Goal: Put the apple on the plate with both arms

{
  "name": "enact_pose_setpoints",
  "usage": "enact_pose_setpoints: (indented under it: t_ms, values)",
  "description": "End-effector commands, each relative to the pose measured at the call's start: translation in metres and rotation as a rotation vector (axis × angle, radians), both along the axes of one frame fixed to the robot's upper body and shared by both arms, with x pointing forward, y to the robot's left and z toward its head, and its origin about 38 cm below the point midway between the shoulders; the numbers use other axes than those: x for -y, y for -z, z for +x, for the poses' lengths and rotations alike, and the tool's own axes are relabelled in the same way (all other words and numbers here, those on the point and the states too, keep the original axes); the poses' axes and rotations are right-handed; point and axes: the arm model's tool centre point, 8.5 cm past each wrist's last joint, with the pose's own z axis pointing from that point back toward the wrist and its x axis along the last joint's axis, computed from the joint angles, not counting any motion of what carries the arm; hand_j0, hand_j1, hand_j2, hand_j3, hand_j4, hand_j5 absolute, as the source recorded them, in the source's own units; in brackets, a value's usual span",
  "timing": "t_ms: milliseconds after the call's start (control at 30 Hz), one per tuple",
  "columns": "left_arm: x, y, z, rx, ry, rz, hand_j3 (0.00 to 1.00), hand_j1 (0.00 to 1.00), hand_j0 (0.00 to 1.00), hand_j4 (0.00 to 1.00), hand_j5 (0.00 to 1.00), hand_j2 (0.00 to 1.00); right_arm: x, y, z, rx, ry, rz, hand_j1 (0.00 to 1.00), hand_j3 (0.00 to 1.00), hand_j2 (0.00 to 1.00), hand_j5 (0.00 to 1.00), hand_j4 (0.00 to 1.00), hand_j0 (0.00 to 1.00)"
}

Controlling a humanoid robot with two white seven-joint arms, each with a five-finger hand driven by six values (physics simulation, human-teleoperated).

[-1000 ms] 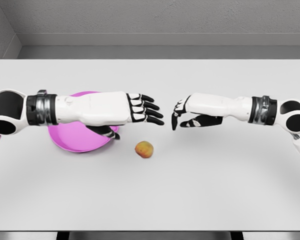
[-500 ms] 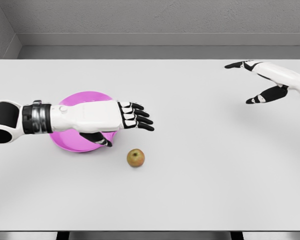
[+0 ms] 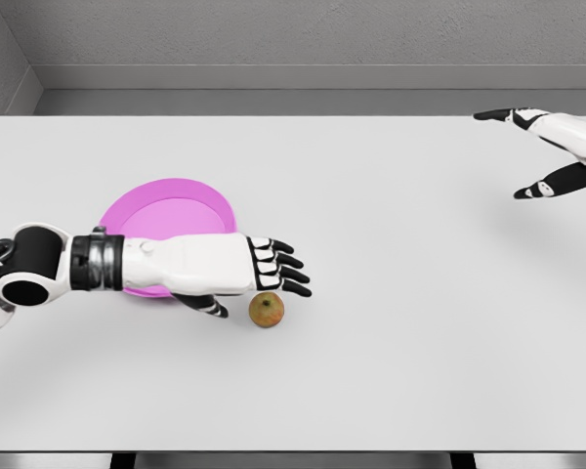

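Apple: small yellow-red apple [image 3: 267,310] on the white table [image 3: 391,293], just right of the round pink plate [image 3: 166,217], not on it.
Left hand [image 3: 264,274]: fingers extended over the apple, holding nothing.
Right hand [image 3: 552,147]: far right, spread, empty.
Left to do: grasp, lift, place.

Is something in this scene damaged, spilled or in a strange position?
Nothing stands out. The apple sits whole on the table, beside the left hand. The plate lies flat. The right hand is at the far right edge.
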Motion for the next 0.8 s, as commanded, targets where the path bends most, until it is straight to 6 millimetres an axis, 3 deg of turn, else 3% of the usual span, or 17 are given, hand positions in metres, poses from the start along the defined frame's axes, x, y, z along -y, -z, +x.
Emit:
enact_pose_setpoints:
  t_ms: [0, 367, 467, 767]
  values:
    - [0.001, 0.001, 0.000, -0.004, -0.001, -0.002, 1.00, 1.00, 1.00, 1.00, 1.00, 1.00, 0.001, -0.002, 0.000, 0.002, 0.004, 0.006, 1.00, 1.00, 1.00, 1.00, 1.00, 1.00]
    - [0.006, 0.006, -0.001, 0.034, 0.017, 0.032, 0.96, 0.96, 0.96, 0.96, 0.96, 0.96, 0.000, 0.000, -0.001, -0.002, -0.001, 0.006, 1.00, 1.00, 1.00, 1.00, 1.00, 1.00]
    - [0.017, 0.011, -0.002, 0.060, 0.037, 0.041, 0.96, 0.96, 0.96, 0.96, 0.96, 0.96, 0.001, 0.005, -0.003, -0.015, 0.002, 0.002, 1.00, 1.00, 1.00, 1.00, 1.00, 1.00]
    - [0.010, 0.028, -0.002, 0.056, 0.019, 0.084, 0.95, 0.95, 0.95, 0.95, 0.95, 0.95, 0.007, 0.002, -0.006, -0.015, 0.008, -0.020, 1.00, 1.00, 1.00, 1.00, 1.00, 1.00]
